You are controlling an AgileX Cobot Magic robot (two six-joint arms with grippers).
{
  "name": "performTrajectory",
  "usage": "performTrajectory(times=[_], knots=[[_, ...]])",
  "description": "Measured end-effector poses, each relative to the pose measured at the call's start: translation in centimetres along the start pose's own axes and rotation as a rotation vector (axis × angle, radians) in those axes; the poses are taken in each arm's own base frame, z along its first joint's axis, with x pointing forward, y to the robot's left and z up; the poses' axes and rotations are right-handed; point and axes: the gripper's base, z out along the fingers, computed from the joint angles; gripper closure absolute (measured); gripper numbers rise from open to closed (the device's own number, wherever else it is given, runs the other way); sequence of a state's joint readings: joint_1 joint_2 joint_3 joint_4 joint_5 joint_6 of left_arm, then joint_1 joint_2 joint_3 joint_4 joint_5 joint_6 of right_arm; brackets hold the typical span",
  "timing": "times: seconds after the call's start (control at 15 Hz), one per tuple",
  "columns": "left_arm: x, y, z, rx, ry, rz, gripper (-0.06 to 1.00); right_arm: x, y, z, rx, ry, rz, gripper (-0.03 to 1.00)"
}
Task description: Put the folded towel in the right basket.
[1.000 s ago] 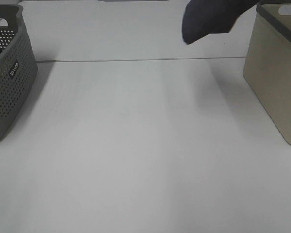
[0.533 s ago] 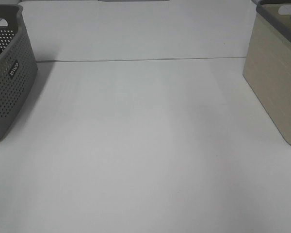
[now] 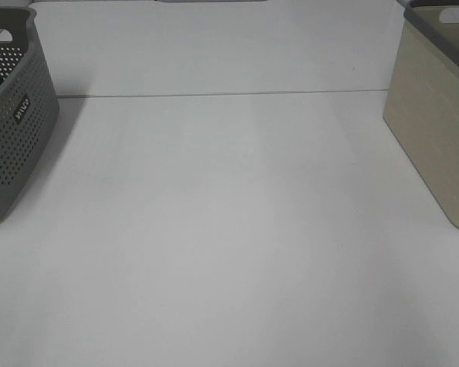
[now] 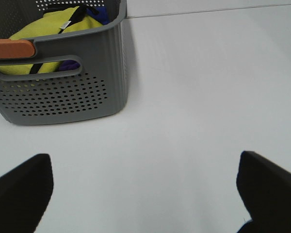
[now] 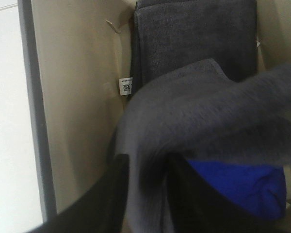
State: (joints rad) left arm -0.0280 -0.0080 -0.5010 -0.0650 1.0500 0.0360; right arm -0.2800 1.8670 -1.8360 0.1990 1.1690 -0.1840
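Observation:
The dark grey folded towel (image 5: 199,111) hangs from my right gripper (image 5: 145,194), which is shut on it inside the opening of the beige right basket (image 5: 77,97). Another folded dark grey towel (image 5: 194,34) and a blue cloth (image 5: 237,187) lie in that basket below. In the exterior high view only the right basket's side (image 3: 432,130) shows at the right edge; the towel and both grippers are out of that view. My left gripper (image 4: 145,199) is open and empty above the table near the grey basket.
A grey perforated basket (image 3: 15,115) stands at the left edge of the white table (image 3: 229,229). The left wrist view shows it (image 4: 63,92) holding a yellow cloth (image 4: 53,24).
The right gripper has carried the towel from above the table's back right to over the right basket. It has left the exterior high view.

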Motion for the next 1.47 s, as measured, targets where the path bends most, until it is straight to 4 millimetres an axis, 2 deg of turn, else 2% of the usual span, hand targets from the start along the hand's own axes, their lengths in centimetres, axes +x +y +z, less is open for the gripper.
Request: performTrajectory(times=[0.13,0.2,0.27,0.6,0.67,0.8,0.93,1.07,1.27,1.47], knots=[[0.0,0.0,0.0,0.0,0.0,0.0,-0.03,0.0,0.0,0.1,-0.003,0.002,0.021,0.4],[0.0,0.0,0.0,0.0,0.0,0.0,-0.03,0.0,0.5,-0.3,-0.007,-0.008,0.015,0.3],[0.0,0.0,0.0,0.0,0.0,0.0,-0.03,0.0,3.0,-1.4,-0.031,-0.03,-0.038,0.24],[0.0,0.0,0.0,0.0,0.0,0.0,-0.03,1.5,11.4,-5.0,-0.077,-0.051,-0.193,0.23],[0.0,0.0,0.0,0.0,0.0,0.0,-0.03,1.8,11.9,-5.3,-0.074,-0.053,-0.206,0.23],[0.0,0.0,0.0,0.0,0.0,0.0,-0.03,3.5,13.1,-7.0,-0.055,-0.06,-0.245,0.23],[0.0,0.0,0.0,0.0,0.0,0.0,-0.03,6.0,12.8,-8.4,-0.047,-0.046,-0.243,0.23],[0.0,0.0,0.0,0.0,0.0,0.0,-0.03,9.5,11.9,-9.7,-0.036,-0.021,-0.243,0.23],[0.0,0.0,0.0,0.0,0.0,0.0,-0.03,15.8,10.5,-11.1,-0.032,0.013,-0.234,0.23],[0.0,0.0,0.0,0.0,0.0,0.0,-0.03,22.5,8.7,-11.6,0.0,0.026,-0.234,0.23]])
